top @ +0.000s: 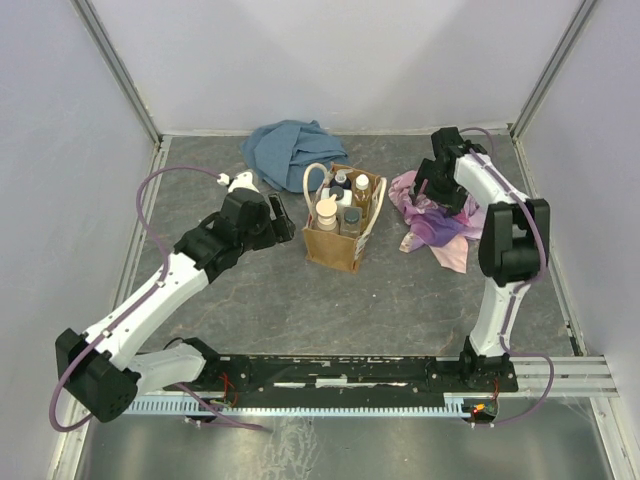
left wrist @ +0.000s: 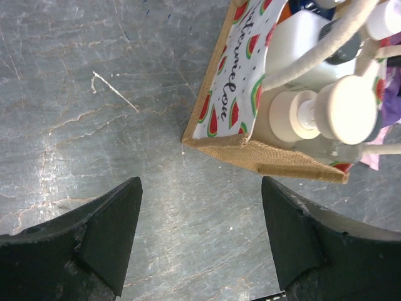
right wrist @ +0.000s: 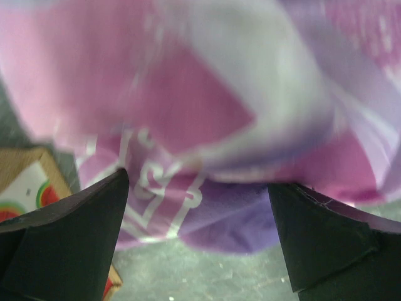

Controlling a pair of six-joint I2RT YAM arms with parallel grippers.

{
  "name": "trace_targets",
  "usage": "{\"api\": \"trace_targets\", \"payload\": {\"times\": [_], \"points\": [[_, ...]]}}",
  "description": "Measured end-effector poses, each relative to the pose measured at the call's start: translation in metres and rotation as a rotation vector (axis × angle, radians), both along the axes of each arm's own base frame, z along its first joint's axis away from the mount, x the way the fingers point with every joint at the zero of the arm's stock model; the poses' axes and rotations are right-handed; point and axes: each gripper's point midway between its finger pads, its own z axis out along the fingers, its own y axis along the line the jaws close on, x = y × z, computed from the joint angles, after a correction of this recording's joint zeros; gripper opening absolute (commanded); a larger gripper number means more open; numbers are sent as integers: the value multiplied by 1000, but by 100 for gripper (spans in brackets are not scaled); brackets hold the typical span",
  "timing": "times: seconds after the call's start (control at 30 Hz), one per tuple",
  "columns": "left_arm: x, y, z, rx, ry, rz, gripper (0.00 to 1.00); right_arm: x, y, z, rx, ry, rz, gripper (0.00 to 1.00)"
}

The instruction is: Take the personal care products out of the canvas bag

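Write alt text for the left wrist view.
A tan canvas bag with watermelon-print lining sits upper right, holding a beige pump bottle and a white rectangular bottle under a cream rope handle. The left gripper hangs open below, over grey table.

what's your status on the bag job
Left gripper open, empty, by the canvas bag corner. Right gripper open over the pink-purple cloth. Beige pump bottle and other bottles in bag, none out. Rope handles loop across the opening.

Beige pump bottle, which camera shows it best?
Left wrist: the beige pump bottle is close and sharp inside the canvas bag. Top external shows it small; right wrist shows only pink cloth and a bag corner.
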Motion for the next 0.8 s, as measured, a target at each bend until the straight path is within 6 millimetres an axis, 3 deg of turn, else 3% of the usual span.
{"api": "trace_targets", "payload": {"times": [0.1, 0.23, 0.3, 0.43, 0.6, 0.67, 0.8], "points": [[1, -4, -11, 10, 36, -8, 83, 16, -10, -29, 4, 59, -32, 100], [-1, -4, -8, -1, 35, -10, 84, 7, -37, -57, 8, 153, -109, 100], [-3, -2, -3, -9, 22, -9, 84, 5, -56, -55, 15, 163, -165, 100], [-6, -1, 5, -24, 2, -10, 84, 7, -112, -48, 30, 137, -322, 100], [-6, 0, 5, -20, 6, -8, 85, -7, -170, -47, 2, 136, -478, 100], [-5, 0, 5, -14, 7, -3, 85, -12, -175, -45, -11, 131, -497, 100], [-3, 1, 10, -13, -2, 4, 85, -22, -160, -36, -10, 115, -478, 100]]}}
